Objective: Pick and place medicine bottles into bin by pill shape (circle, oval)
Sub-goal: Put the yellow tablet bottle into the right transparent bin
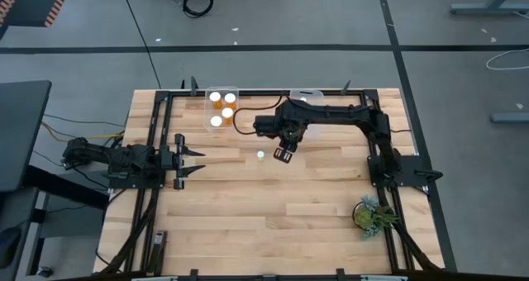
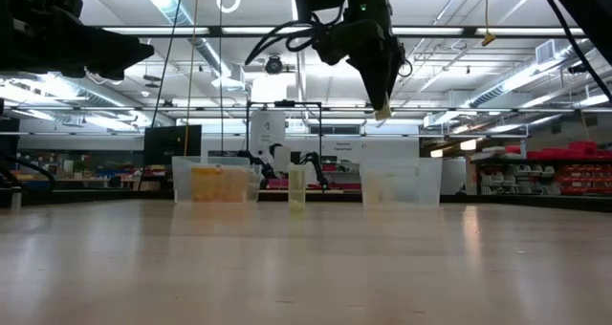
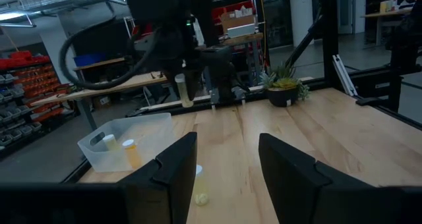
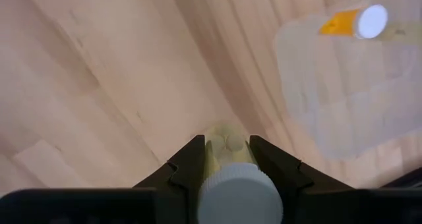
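A small orange translucent bottle with a white cap [image 4: 232, 178] sits between the right gripper's [image 1: 283, 154] fingers; a clear plastic bin [image 1: 221, 107] holding four bottles lies beyond them.

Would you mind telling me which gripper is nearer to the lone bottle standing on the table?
The right. The right gripper hovers just beside the bottle, holding another bottle. The left gripper waits open, well off toward the table's left edge.

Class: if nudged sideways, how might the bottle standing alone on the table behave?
The lone bottle stands tall and narrow, so it probably tips easily. Being round, it would likely roll once down. Small like the held bottle in the right gripper, it is probably light.
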{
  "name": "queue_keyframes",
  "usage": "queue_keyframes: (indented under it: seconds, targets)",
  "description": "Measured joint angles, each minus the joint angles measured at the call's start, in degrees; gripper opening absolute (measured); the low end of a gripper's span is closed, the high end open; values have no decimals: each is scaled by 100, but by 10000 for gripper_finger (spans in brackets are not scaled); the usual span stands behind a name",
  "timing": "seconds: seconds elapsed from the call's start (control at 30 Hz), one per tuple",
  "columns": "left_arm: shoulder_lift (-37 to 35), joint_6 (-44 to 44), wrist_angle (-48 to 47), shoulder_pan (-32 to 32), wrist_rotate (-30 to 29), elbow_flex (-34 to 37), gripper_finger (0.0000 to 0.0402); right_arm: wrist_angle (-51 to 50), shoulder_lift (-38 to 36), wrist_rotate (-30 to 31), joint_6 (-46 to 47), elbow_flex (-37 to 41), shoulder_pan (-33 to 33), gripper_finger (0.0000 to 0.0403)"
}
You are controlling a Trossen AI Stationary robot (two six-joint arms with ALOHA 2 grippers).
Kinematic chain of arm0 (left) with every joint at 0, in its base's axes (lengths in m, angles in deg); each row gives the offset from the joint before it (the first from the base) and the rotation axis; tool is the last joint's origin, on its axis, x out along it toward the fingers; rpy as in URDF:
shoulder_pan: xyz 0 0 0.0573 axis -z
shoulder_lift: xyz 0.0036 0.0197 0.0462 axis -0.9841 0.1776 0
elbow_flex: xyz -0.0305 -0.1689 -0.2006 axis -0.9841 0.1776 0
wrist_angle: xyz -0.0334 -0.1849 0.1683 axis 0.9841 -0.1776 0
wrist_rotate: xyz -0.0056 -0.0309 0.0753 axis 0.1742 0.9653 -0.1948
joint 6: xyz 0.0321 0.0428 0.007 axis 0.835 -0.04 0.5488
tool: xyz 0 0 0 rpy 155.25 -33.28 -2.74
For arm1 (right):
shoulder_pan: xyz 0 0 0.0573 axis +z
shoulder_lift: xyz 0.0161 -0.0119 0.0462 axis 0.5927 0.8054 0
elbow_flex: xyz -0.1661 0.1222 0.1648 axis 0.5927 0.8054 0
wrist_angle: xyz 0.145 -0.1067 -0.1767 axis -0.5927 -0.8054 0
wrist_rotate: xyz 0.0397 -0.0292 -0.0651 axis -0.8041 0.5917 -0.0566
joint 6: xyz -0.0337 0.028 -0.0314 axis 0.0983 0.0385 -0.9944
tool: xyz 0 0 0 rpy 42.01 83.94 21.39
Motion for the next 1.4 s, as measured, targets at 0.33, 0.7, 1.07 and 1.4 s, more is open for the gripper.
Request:
queue_keyframes:
  seconds: [0.33, 0.7, 1.07, 1.4]
  targets:
    - [0, 2, 0, -1, 0, 1, 172, 0, 0, 14, -235, 2, -455, 122]
    - [0, 0, 0, -1, 0, 1, 172, 0, 0, 41, -517, 2, -926, 122]
    - [0, -2, 0, 1, 0, 1, 172, 0, 0, 125, -783, 4, -1262, 122]
    - [0, -3, 0, 0, 0, 0, 172, 0, 0, 215, -912, 4, -1562, 122]
